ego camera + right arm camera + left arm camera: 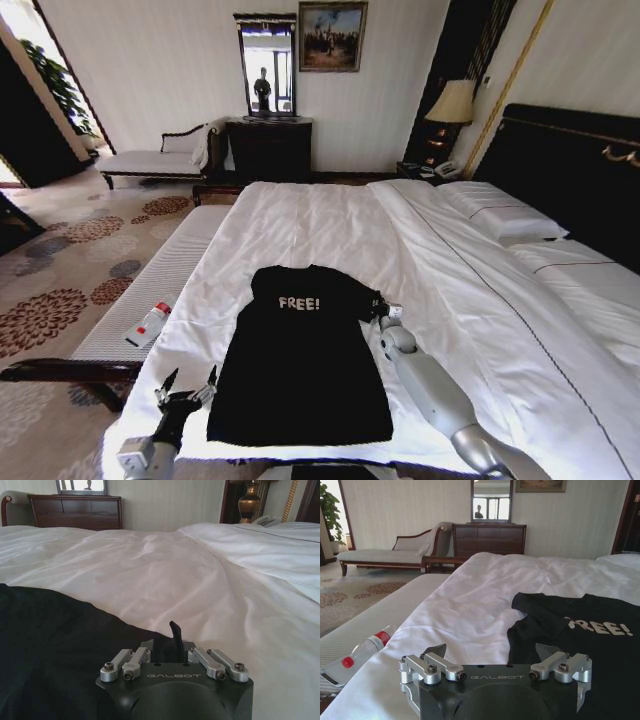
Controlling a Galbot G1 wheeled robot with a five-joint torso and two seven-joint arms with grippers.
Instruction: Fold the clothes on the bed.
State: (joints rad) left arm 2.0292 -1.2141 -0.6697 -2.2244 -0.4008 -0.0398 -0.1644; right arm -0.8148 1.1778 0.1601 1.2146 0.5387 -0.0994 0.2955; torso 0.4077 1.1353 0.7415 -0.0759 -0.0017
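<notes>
The T-shirt (pixel 300 360) lies flat on the bed (pixel 330 220), one sleeve tucked, body unfolded. Right gripper (pixel 384 318) opening at its sleeve edge; left gripper (pixel 186 388) released beside the hem.

One black T-shirt (pixel 300 360), one bed (pixel 330 225), two pillows (pixel 505 215), one bottle (pixel 148 324)

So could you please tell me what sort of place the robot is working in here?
Most likely a hotel bedroom. A very large bed with white bedding and a tall dark headboard takes up most of the view, a table lamp stands beside it, and a dark dresser with a mirror sits against the far wall.
</notes>
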